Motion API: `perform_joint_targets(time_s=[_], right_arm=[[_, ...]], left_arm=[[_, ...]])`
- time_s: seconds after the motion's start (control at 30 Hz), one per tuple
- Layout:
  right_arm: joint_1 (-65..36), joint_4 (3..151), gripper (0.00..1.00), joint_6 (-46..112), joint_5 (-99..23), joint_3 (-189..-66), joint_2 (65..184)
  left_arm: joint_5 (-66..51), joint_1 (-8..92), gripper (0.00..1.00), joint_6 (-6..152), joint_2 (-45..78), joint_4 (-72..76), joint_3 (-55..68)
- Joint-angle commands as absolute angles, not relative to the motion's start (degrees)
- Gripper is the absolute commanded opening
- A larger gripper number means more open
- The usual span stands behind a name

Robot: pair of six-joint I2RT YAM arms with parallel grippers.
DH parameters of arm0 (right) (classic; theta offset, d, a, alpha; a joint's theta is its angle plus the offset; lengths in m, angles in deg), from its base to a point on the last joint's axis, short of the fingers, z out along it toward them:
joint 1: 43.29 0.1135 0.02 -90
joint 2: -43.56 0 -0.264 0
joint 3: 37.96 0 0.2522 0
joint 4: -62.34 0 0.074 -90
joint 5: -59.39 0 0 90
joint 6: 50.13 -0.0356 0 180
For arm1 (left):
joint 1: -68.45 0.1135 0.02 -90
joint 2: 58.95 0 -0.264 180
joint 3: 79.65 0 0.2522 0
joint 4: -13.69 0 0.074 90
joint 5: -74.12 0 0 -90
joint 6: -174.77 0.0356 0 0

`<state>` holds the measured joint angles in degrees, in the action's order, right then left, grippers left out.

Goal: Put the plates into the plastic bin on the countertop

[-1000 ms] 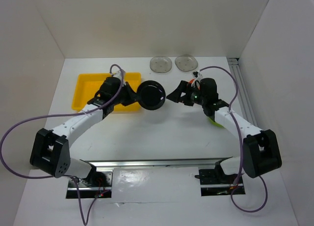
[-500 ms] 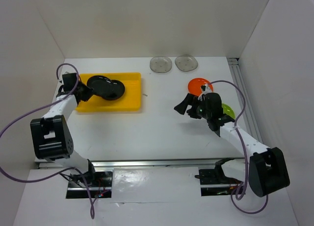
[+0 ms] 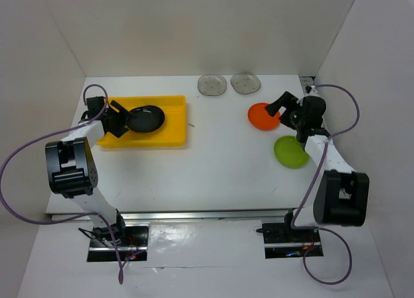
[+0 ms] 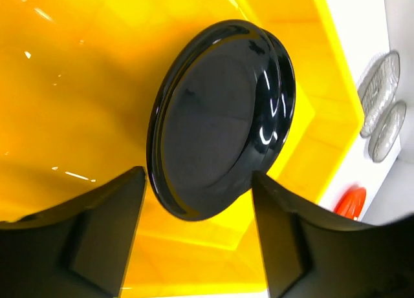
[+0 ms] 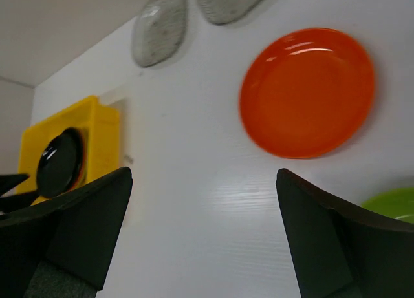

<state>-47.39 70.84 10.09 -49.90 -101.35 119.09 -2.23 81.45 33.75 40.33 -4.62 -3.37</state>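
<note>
Two black plates lie stacked in the yellow plastic bin. My left gripper is open at their left edge, a finger on each side and not gripping. An orange plate and a lime green plate lie on the white countertop. Just right of the orange plate my right gripper hangs open and empty. Two clear plates rest by the back wall.
White walls close in the countertop at the back and both sides. A metal rail runs along the right edge. Both arms trail purple cables. The bin shows far left in the right wrist view.
My left gripper carried a black plate left into the bin and opened, letting it go onto the other black plate. My right arm swung back and right to the orange plate.
</note>
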Motion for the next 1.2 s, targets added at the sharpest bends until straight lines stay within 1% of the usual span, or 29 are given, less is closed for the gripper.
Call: perform_joint_targets(time_s=[0.0,0.03,0.1,0.2,0.27,0.3,0.33,0.4,0.47,0.53,0.63,0.77,0.83,0.9,0.97,1.0,1.1,1.13,1.17], right_arm=[[-50.32,69.42,0.99,11.56,-48.64,-104.1,127.46],[-51.45,69.42,0.99,11.57,-47.93,-104.89,129.15],[-54.34,66.18,0.99,10.17,-50.72,-105.6,133.62],[-54.36,63.0,0.99,10.24,-50.74,-107.26,138.81],[-54.36,62.39,0.99,10.86,-50.74,-109.63,141.37],[-54.36,61.69,0.99,10.86,-50.74,-110.25,142.43],[-54.36,61.68,0.99,11.65,-50.74,-110.96,144.0],[-54.36,61.68,0.99,12.44,-49.07,-112.98,145.24],[-54.36,63.18,0.99,13.15,-47.75,-114.73,147.44],[-54.36,64.67,0.99,13.76,-45.91,-116.58,149.37],[-54.36,67.91,0.99,14.29,-43.71,-119.04,151.92],[-54.36,68.02,0.99,14.29,-42.91,-119.05,154.65],[-54.36,68.79,0.96,14.29,-42.91,-119.05,156.05],[-54.36,68.8,0.9,14.29,-43.79,-119.05,157.28],[-54.36,68.8,0.77,13.68,-44.58,-119.05,157.9],[-54.36,69.5,0.66,13.15,-44.58,-119.05,158.78],[-54.89,69.5,0.43,12.45,-46.6,-119.05,160.88],[-54.89,69.5,0.32,11.75,-48.35,-119.05,161.42],[-55.41,69.5,0.27,11.74,-49.23,-119.57,162.03]], left_arm=[[0.12,81.64,0.81,33.8,41.06,-4.72,-0.94],[0.64,81.03,0.83,33.8,41.07,-6.29,-0.33],[0.65,80.5,0.86,34.32,42.64,-8.06,0.47],[2.31,80.49,0.86,34.93,44.05,-9.2,1.87],[3.01,80.49,0.88,34.94,44.58,-9.21,2.58],[3.54,80.49,0.91,34.94,44.58,-9.73,2.58],[3.55,80.49,0.91,35.46,44.58,-9.73,3.1],[3.55,80.49,0.95,35.99,43.97,-11.21,3.1],[3.55,80.49,0.95,35.99,42.48,-11.23,3.1],[2.23,79.97,1.0,35.99,39.41,-11.75,2.49],[-0.84,79.27,1.0,37.13,35.11,-14.65,2.49],[-7.26,76.37,1.0,39.33,32.9,-22.37,7.14],[-8.66,75.58,1.0,39.33,31.84,-24.84,8.82],[-8.67,75.04,1.0,39.95,30.01,-25.38,9.34],[-9.29,74.44,1.0,40.47,28.68,-25.99,9.34],[-9.29,74.43,1.0,40.48,28.67,-25.99,9.95],[-7.19,73.81,1.0,42.75,27.79,-27.13,11.18],[-6.22,73.81,1.0,42.76,27.79,-27.14,12.32],[-4.47,73.81,1.0,43.55,29.19,-27.75,12.33]])
